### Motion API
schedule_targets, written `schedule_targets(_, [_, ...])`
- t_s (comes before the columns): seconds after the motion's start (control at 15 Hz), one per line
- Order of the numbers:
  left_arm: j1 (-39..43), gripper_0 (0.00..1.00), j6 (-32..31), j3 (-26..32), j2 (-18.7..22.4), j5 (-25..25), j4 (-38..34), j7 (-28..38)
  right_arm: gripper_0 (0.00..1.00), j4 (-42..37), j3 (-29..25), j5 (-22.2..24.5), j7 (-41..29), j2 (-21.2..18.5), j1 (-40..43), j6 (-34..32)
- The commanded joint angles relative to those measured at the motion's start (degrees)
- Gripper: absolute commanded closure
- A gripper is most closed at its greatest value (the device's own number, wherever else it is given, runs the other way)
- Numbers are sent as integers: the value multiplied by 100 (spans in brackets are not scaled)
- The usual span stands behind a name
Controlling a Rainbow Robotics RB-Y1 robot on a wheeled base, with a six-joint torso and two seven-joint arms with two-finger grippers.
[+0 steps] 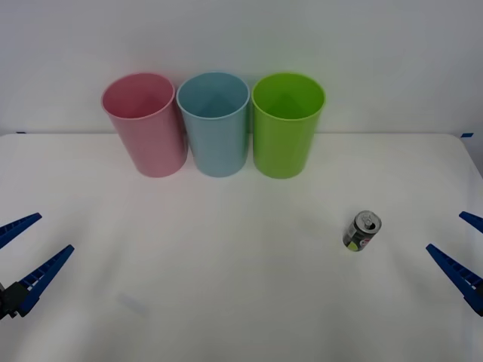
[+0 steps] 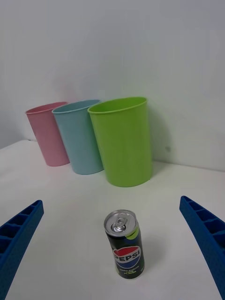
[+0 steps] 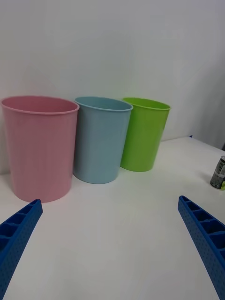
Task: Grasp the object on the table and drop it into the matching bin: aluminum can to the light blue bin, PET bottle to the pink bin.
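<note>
Both grippers, left gripper [image 1: 24,246] and right gripper [image 1: 462,244], spread wide, empty, flanking the upright can [image 1: 362,231].

Plain white wall [image 1: 241,38] behind.

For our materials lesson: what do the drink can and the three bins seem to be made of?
Aluminum can: likely metal, with a shiny silver top, pull tab and glossy printed label. The pink bin, the light blue bin and lime green bin: probably plastic, with smooth, uniformly coloured, faintly sheened walls.

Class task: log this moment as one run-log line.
can upright on table | left claw open | right claw open | bins empty
</note>
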Motion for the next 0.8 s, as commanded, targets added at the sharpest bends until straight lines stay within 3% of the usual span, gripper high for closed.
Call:
schedule_targets(0.07, [0,0,0,0,0,0,0,0,0,0,0,0,0,0,0,0])
schedule_targets(0.4, [0,0,0,0,0,0,0,0,0,105,100,-7,18,-91,-75,127])
schedule_targets(0.8, [0,0,0,0,0,0,0,0,0,966,486,2,325,-486,-251,127])
